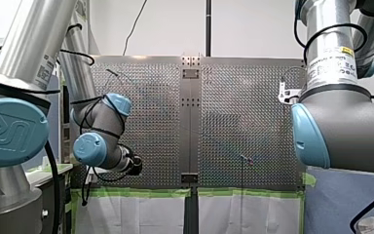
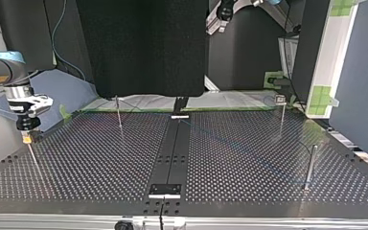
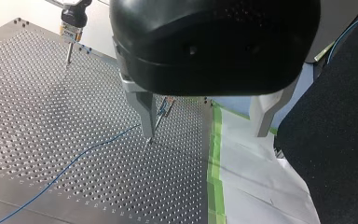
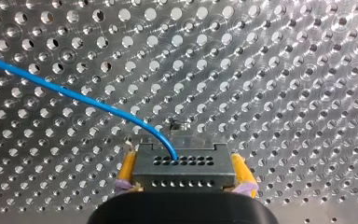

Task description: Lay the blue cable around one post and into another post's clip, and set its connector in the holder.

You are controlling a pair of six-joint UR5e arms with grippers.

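Between my right gripper's [image 4: 182, 163] yellow pads [image 4: 128, 169]: the connector [image 4: 182, 171], clamped by its two ends.
From it the blue cable [image 4: 74, 95] runs toward ten o'clock and lies slack on the perforated table [image 4: 284, 70]; likely light and limp, so the rigid connector is the place to hold, not the wire's root; my left gripper [image 3: 205, 134] hangs empty, fingers wide, a slim post [image 3: 157, 122] beside one finger.

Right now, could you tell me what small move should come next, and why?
Probably ease my right gripper slightly down: it is shut on the connector directly atop a thin post, blue cable trailing away, and I cannot tell it is seated.
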